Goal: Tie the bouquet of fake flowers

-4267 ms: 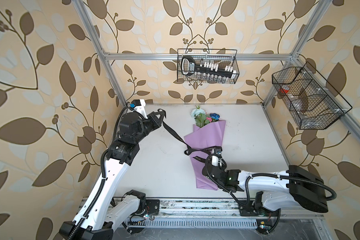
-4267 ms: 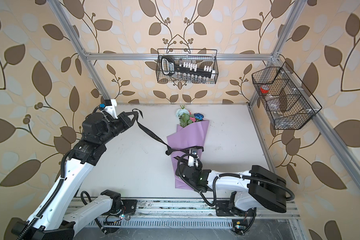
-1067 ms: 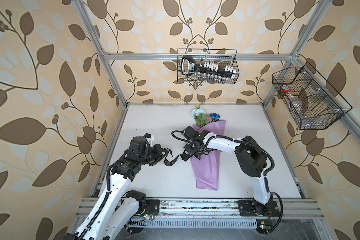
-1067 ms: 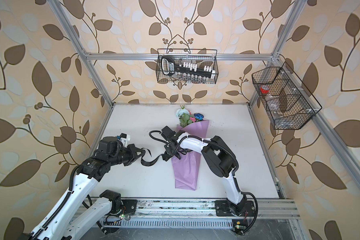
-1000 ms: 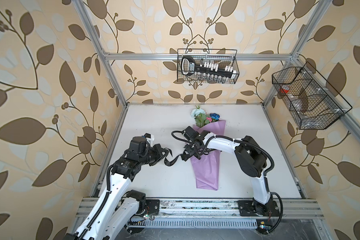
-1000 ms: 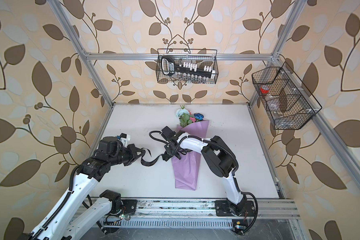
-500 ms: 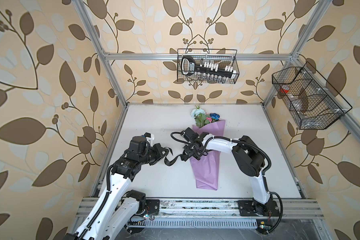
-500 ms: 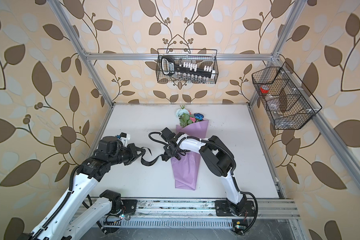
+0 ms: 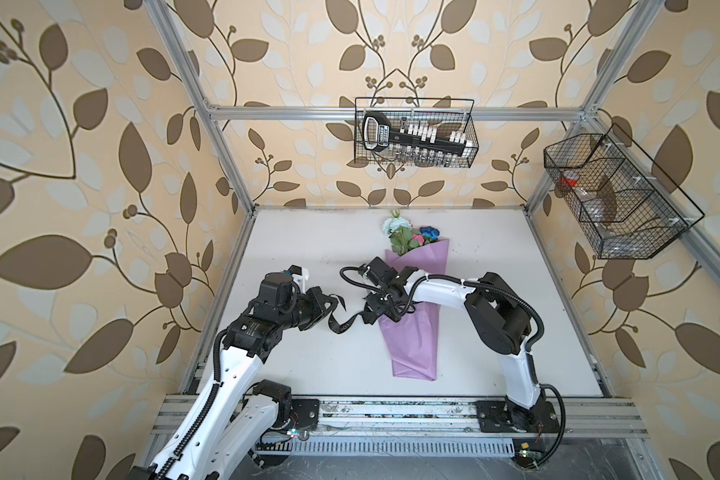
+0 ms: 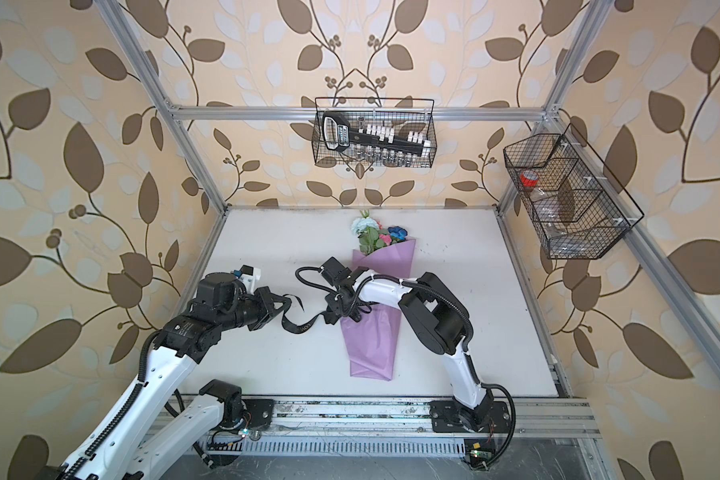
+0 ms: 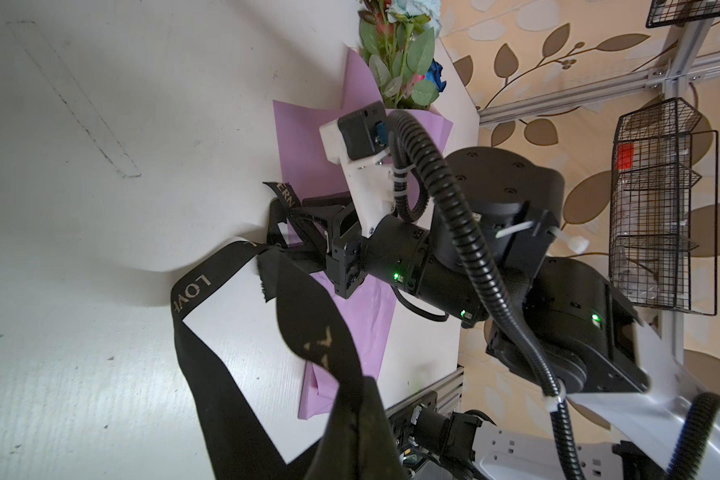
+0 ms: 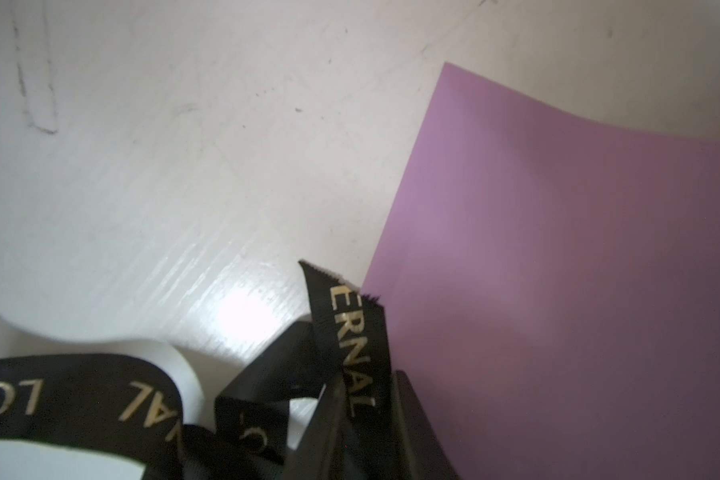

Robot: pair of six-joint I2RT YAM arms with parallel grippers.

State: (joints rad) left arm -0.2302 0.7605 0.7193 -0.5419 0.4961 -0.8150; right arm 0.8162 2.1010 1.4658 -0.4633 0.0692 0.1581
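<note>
While both arms reach low over its middle, the white desk (image 9: pixel 308 245) carries everything in play. Lying flat near the centre is the bouquet of fake flowers (image 9: pixel 416 332). Its lilac paper cone points its narrow end at the front rail, and pale blue, pink and dark blue blooms with green leaves spill out toward the back wall. Both top views show the bouquet (image 10: pixel 371 345) in that pose.

On the back wall hangs the back basket (image 9: pixel 414 133), black wire, with a black tool rack inside. The side basket (image 9: pixel 616 195) hangs on the right wall with something red in it.

A black ribbon (image 9: pixel 344 326) with gold lettering sags from the left arm down to the desk. It then rises to a bunch at the left edge of the paper cone. Whether it passes around the cone cannot be told.

The left claw (image 9: pixel 323 301) is fully closed on one end of the ribbon, just left of the bouquet. The right claw (image 12: pixel 366 399) sits at the cone's left edge, its jaws only narrowly apart. The ribbon's cut tail (image 12: pixel 350 332) stands between them. Whether they pinch it cannot be told.
</note>
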